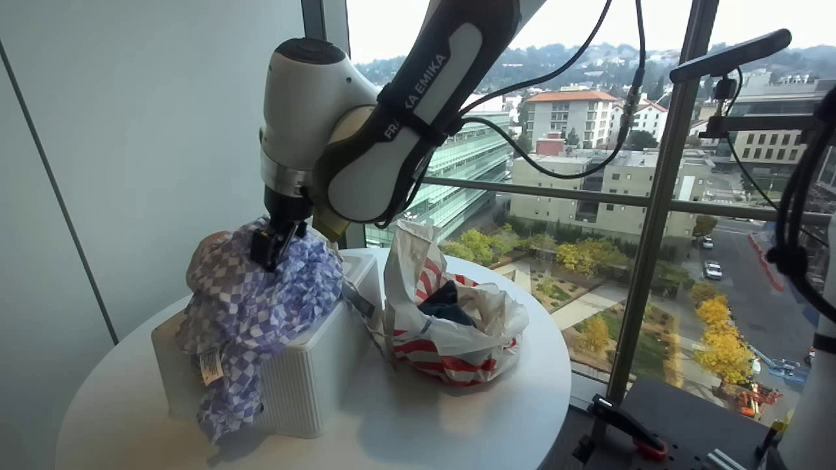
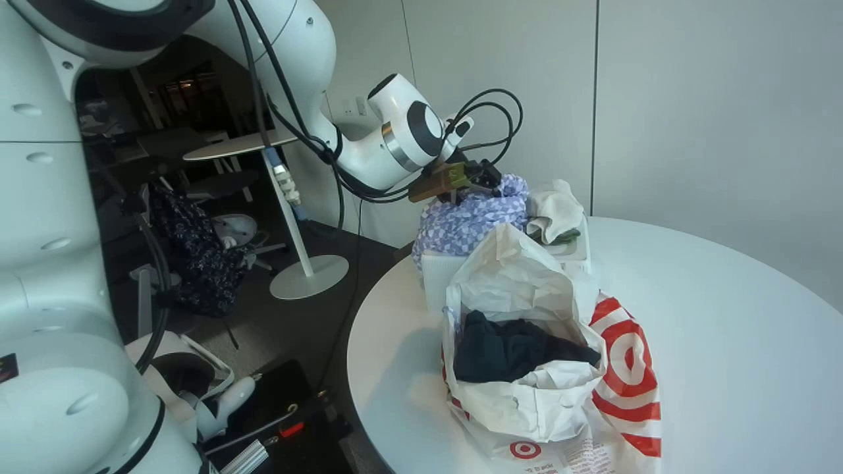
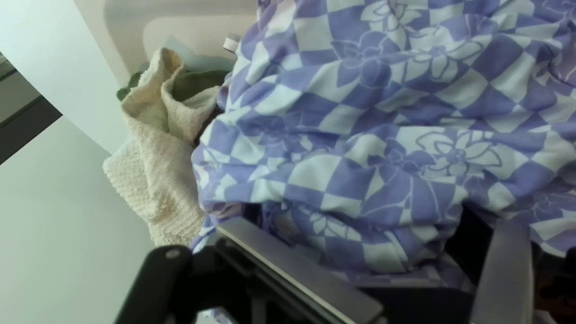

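Observation:
A crumpled purple-and-white checkered cloth point(image 1: 261, 313) with flower outlines is heaped on a white bin point(image 1: 307, 391), one end hanging down its front with a tag point(image 1: 210, 367). My gripper point(image 3: 373, 227) is down at the top of this heap, its fingers point(image 3: 297, 270) spread wide. Folds of the checkered cloth point(image 3: 387, 166) lie between and beyond the fingers in the wrist view, without being pinched. Part of the lower folds is in shadow. Beside it, a cream knitted cloth point(image 3: 157, 166) lies over something dark green point(image 3: 198, 83) at the bin's edge.
Close to the bin on the round white table point(image 2: 711, 316) stands a white plastic bag point(image 2: 527, 408) with red stripes, holding dark cloth point(image 2: 507, 349). A wall rises behind the table in an exterior view, and a window point(image 1: 575, 130) in an exterior view.

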Controlling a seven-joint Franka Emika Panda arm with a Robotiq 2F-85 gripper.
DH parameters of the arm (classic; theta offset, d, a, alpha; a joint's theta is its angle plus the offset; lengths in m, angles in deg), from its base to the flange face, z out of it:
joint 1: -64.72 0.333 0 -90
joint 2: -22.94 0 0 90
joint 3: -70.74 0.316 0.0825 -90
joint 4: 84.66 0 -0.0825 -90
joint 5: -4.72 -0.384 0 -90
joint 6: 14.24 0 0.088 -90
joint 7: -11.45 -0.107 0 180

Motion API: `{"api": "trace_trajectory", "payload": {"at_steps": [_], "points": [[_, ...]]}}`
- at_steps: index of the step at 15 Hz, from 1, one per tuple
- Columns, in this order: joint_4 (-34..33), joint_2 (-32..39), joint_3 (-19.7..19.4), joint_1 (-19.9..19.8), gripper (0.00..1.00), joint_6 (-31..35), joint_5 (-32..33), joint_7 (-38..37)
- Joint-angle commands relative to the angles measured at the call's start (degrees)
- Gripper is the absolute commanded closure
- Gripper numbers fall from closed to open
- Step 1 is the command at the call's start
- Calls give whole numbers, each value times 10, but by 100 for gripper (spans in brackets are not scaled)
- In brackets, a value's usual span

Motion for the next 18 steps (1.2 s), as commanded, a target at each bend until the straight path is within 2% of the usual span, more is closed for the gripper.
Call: {"api": "trace_trajectory", "payload": {"at_steps": [1,2,3,4,11,13,18], "points": [[-32,26,-9,11,25,-2,14,-29],[-32,26,-8,11,26,-1,12,-29],[-34,27,-8,11,32,-1,13,-29],[-34,25,-10,11,42,0,16,-31],[-46,9,-26,13,96,-4,27,-56],[-58,4,-37,16,100,-6,36,-75],[-97,-10,-53,16,99,-14,44,-113]]}}
